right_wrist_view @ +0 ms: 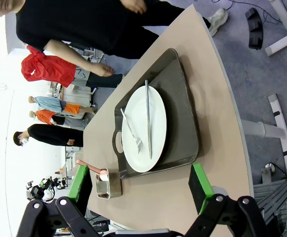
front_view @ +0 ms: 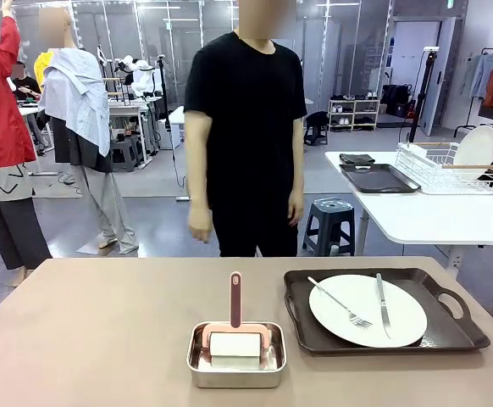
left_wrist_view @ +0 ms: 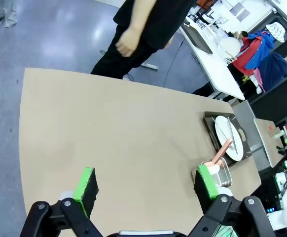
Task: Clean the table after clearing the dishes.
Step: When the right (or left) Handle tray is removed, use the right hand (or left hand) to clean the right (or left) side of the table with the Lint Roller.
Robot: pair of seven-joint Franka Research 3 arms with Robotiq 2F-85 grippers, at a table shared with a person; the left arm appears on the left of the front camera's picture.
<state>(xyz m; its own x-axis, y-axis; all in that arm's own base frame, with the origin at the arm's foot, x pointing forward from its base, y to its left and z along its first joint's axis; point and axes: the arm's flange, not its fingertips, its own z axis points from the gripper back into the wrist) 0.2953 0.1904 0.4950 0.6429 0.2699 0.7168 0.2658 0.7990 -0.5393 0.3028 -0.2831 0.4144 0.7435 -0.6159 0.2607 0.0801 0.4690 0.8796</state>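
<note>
The taupe table carries a dark brown handled tray at the front right. A round white plate lies on the tray, with a silver fork and knife across it. In the right wrist view my right gripper hangs open high above the table's edge, with the tray and plate beyond its fingers. My left gripper is open too, well above bare tabletop, and the plate lies far off to its right.
A small steel pan holding a pink-handled white roller sits at the front middle. A person in black stands at the far edge, arms down. Behind on the right, a white table bears another dark tray and a dish rack.
</note>
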